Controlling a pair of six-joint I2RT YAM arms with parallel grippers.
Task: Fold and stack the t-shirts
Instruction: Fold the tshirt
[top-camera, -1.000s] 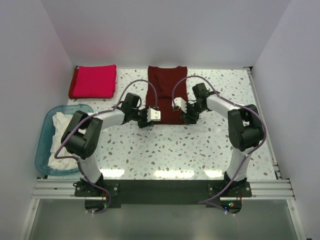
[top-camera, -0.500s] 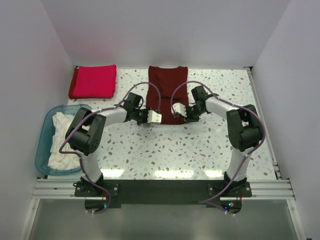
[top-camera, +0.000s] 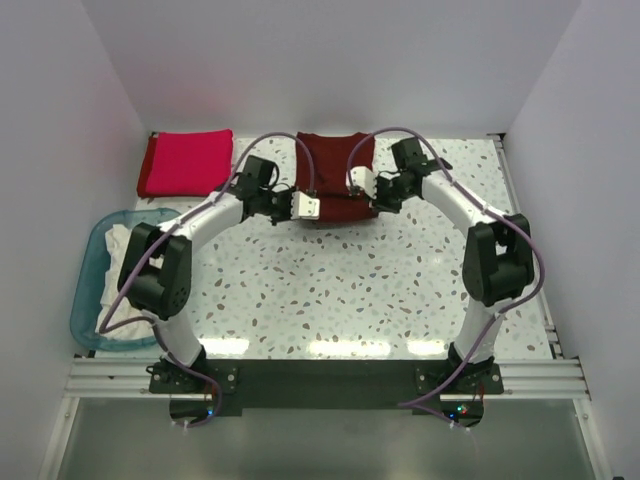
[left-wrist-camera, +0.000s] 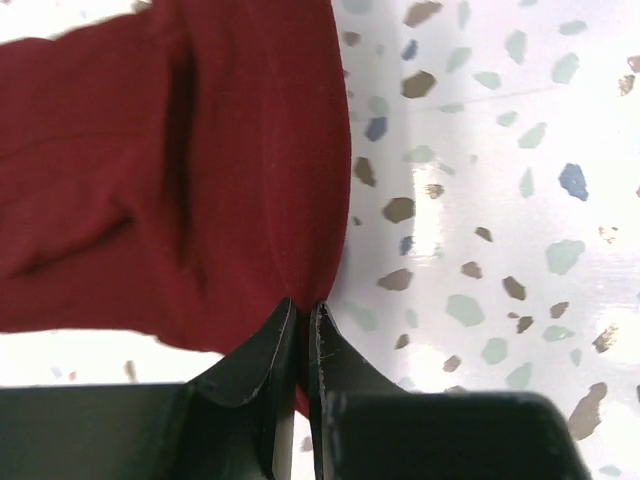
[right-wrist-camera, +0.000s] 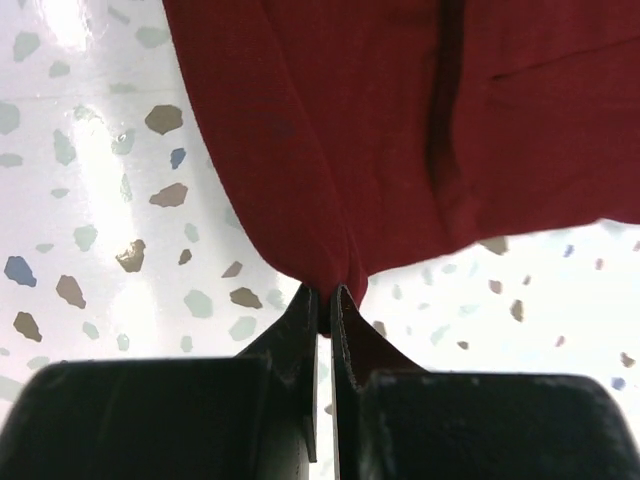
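**A:** Where's the maroon t-shirt (top-camera: 335, 175) at?

**B:** Far middle of the counter (top-camera: 380, 290), lying as a narrow strip with its collar end away from the arms. The sides look already turned in. Each near corner is held by a hand. The left hand (left-wrist-camera: 303, 305) is closed on the near-left corner, with cloth nipped tight between its fingers. The right hand (right-wrist-camera: 325, 292) is clamped the same way on the near-right corner.

**A:** So the lengthwise fold is under way?

**B:** I'd judge so. From above, the left hand (top-camera: 304, 210) and right hand (top-camera: 370, 198) sit over the shirt's near part. That suggests the hem is raised to go toward the collar. In both wrist views the cloth bunches up from the counter at the pinch, so it hasn't been laid down.

**A:** And the others?

**B:** The crimson t-shirt (top-camera: 187, 163) lies as a neat folded rectangle in the far-left corner, well apart from the maroon one. That one looks finished. The white t-shirts (top-camera: 113, 262) are crumpled in the blue tub (top-camera: 85, 285) at the left edge, untouched as far as I can tell. How many there are, I can't make out.

**A:** Roughly how far, then?

**B:** At least two are folded and one is mid-fold. The whites are left to do, and the crimson one is already stacked on a darker red one.
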